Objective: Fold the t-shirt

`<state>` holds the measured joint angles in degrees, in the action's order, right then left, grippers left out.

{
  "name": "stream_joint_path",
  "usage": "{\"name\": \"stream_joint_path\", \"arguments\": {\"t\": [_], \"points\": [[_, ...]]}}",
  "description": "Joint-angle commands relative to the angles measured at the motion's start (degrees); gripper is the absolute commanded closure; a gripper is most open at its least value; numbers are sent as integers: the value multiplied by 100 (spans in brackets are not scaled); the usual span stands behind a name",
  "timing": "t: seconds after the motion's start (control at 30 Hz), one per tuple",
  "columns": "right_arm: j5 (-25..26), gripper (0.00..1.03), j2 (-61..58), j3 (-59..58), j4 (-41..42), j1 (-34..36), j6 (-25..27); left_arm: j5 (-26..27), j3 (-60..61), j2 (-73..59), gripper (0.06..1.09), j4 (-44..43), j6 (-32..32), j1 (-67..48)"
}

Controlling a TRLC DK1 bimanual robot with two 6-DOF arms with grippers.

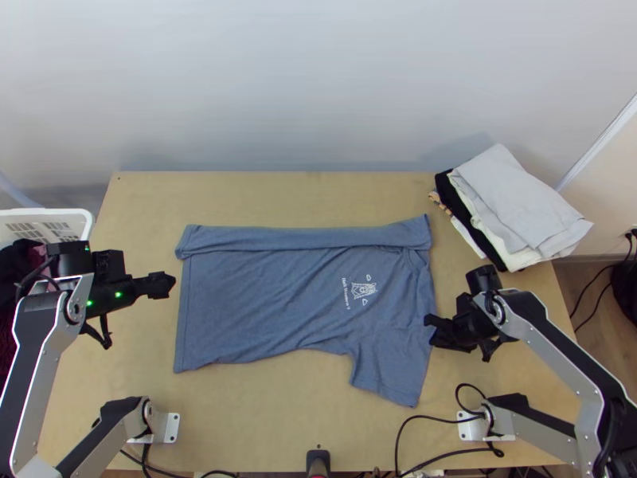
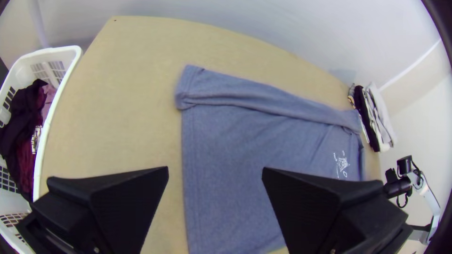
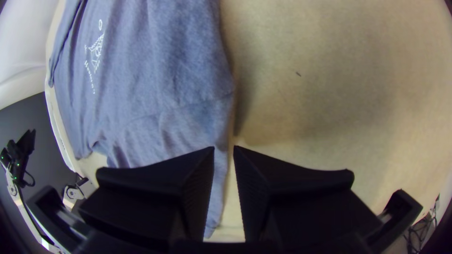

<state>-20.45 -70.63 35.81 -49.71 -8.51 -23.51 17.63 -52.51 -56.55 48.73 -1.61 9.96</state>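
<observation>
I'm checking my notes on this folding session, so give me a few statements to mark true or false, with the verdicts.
1. The left gripper is open. True.
2. The t-shirt has a strip folded over along its far side. True.
3. The white print faces down. False: it faces up, in plain view.
4. Both sleeves are spread out. False: one sleeve sticks out, on the near side.

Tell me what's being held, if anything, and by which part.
Nothing is held: the left gripper is open, and the right gripper is open at the sleeve of the t-shirt.
</observation>
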Motion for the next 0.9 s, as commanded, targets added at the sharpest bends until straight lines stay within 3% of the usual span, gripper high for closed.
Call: {"name": "stream_joint_path", "arguments": {"t": [0.0, 0.07, 0.17, 0.33, 0.43, 0.53, 0.57, 0.73, 0.87], "points": [[-47, 81, -205, -74, 93, -36, 101, 57, 153, 92, 12, 119, 143, -38], [-47, 79, -267, -83, 137, -54, 101, 48, 162, 92, 12, 137, 178, -38], [-56, 67, -364, -92, 155, -107, 101, 48, 162, 92, 12, 154, 187, -38], [-56, 67, -399, -136, 278, -309, 118, 57, 145, 110, 12, 339, 380, -64], [-56, 68, -425, -171, 331, -388, 145, 57, 101, 154, 12, 699, 908, -161], [-47, 96, -399, -171, 445, -458, 241, 57, 22, 145, 12, 1420, 1681, -292], [-47, 100, -372, -171, 454, -467, 250, 48, 30, 154, 12, 1622, 1980, -301], [-47, 100, -320, -171, 454, -529, 259, -304, 162, 162, 12, 2563, 3210, -336], [-47, 100, -267, -206, 454, -511, 259, -840, 444, 101, 12, 2545, 3580, -424]]}}
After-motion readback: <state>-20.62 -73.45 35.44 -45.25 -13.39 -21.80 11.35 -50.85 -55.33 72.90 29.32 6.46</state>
